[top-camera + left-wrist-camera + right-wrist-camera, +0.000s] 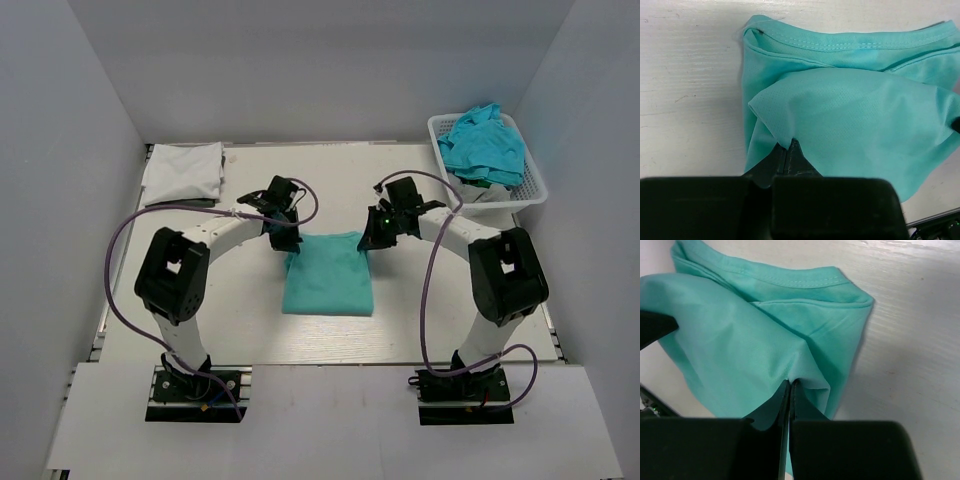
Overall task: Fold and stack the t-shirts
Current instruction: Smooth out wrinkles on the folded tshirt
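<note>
A teal-green t-shirt (328,278) lies folded into a narrow rectangle on the table between the two arms. My left gripper (285,240) is at its far left corner, shut on a pinch of the top layer (790,141). My right gripper (372,240) is at the far right corner, shut on the cloth there (791,381). Both pinched corners rise a little off the layers below (840,45) (805,285). A white t-shirt (183,170) lies folded at the far left. Turquoise-blue t-shirts (484,142) are heaped in the basket.
A white lattice basket (535,188) stands at the far right by the wall, with white cloth under the blue heap. Grey walls close in the table on three sides. Purple cables loop beside each arm.
</note>
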You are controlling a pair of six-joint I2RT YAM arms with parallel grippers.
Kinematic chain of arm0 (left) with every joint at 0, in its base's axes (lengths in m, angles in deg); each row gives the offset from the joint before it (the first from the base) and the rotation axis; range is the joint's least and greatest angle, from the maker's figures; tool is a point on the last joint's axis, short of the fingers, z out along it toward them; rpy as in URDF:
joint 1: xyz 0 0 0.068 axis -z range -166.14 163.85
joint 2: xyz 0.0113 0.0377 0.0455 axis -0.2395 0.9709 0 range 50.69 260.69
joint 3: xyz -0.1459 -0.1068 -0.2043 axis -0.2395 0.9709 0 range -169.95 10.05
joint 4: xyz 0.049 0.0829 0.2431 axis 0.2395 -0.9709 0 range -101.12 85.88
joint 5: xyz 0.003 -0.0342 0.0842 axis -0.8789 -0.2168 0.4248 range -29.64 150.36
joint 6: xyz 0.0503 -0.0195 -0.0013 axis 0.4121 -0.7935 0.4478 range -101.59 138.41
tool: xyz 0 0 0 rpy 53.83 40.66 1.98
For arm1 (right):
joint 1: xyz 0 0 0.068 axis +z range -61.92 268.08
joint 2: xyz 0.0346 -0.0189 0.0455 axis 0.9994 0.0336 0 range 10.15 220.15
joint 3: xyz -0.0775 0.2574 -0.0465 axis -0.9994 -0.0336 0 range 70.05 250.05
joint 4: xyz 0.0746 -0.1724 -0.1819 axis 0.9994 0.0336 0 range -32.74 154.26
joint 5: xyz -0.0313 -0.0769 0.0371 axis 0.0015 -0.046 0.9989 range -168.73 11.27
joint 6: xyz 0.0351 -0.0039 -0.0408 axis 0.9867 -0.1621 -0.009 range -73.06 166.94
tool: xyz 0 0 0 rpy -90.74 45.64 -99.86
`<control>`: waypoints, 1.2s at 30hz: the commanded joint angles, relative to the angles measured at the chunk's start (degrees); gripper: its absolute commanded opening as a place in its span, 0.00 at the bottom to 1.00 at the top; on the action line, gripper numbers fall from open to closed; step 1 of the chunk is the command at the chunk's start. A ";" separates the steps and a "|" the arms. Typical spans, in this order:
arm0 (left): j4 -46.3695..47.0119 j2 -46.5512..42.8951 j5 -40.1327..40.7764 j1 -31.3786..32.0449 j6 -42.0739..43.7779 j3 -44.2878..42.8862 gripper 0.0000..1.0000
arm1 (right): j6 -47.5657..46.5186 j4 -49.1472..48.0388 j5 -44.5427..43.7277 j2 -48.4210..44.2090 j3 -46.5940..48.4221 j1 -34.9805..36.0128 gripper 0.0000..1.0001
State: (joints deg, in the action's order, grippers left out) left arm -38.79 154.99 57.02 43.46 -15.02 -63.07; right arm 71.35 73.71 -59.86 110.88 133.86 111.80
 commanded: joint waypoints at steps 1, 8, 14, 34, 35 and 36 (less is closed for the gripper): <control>1.45 -6.37 -0.09 -0.16 0.03 0.43 0.00 | -0.50 -0.72 3.36 -4.30 2.20 -0.08 0.00; 5.40 -20.61 -2.11 0.37 0.56 9.22 0.00 | -0.41 1.74 6.78 -12.04 -0.27 0.09 0.00; 6.64 -18.79 2.00 -0.25 0.56 8.62 0.00 | -0.50 2.45 5.22 -10.91 3.06 -0.26 0.00; 7.17 9.61 1.24 -7.11 1.17 -9.13 0.00 | -2.08 1.92 6.78 22.57 26.96 -6.15 0.18; 6.12 10.14 0.61 -7.11 1.70 -11.06 0.02 | -2.17 2.44 7.23 22.76 27.76 -6.23 0.25; 4.72 10.14 0.61 -7.11 1.70 -12.03 0.13 | -2.08 2.54 7.40 22.06 28.03 -6.15 0.35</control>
State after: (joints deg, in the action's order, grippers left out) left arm -33.04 165.48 59.08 36.93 -14.46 -70.85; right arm 71.06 75.70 -54.66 134.13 158.14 106.07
